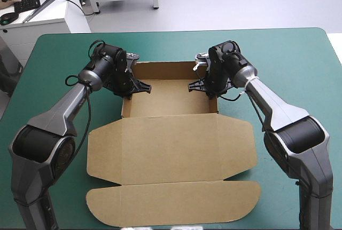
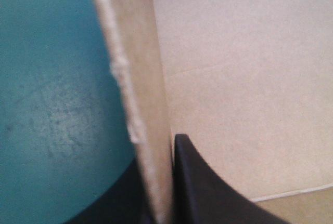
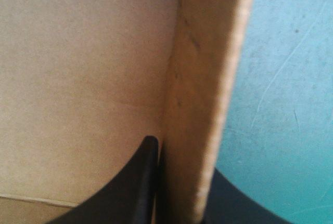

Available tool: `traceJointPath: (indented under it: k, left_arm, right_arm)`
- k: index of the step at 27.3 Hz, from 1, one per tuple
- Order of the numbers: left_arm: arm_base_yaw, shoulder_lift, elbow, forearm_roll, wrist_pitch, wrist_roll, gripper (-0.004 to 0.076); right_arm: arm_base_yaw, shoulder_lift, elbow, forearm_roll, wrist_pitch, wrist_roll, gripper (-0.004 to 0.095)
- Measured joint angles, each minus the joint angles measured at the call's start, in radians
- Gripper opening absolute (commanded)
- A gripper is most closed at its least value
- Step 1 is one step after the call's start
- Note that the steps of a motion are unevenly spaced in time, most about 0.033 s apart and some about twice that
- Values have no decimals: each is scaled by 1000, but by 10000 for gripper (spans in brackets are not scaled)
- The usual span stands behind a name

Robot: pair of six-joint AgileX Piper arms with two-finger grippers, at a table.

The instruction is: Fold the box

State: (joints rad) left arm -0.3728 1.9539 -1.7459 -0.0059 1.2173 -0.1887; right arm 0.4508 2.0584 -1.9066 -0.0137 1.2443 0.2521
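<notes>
Box (image 1: 171, 99), brown, lies in the middle of the teal-green bench (image 1: 288, 54) as an open tray, its lid (image 1: 171, 150) flat toward the near edge. I see both arms reach forward, their wrists bent inward over the tray's side walls. The left end effector (image 1: 130, 87) is all but closed on the left wall (image 2: 140, 78), one black finger inside the tray and one outside. The right end effector (image 1: 209, 86) pinches the right wall (image 3: 205, 78) the same way.
</notes>
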Motion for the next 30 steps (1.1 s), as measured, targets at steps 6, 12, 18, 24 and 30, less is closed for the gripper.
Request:
traceJointPath:
  k: [6,12,18,24,30]
  left_arm:
    - [-8,23,1,6,1,77,443]
    - [-10,23,-27,6,10,87,501]
    - [-10,23,-128,33,14,87,501]
    - [-10,23,-290,39,28,87,500]
    - [-10,14,-572,39,32,87,355]
  right_arm:
    - [5,9,-9,-65,-8,-14,592]
    - [5,9,-52,-73,-8,-14,593]
    - [5,9,-108,-73,-8,-17,593]
    - [5,-31,-153,-117,-5,-77,593]
    - [5,-111,-167,-166,-2,-85,593]
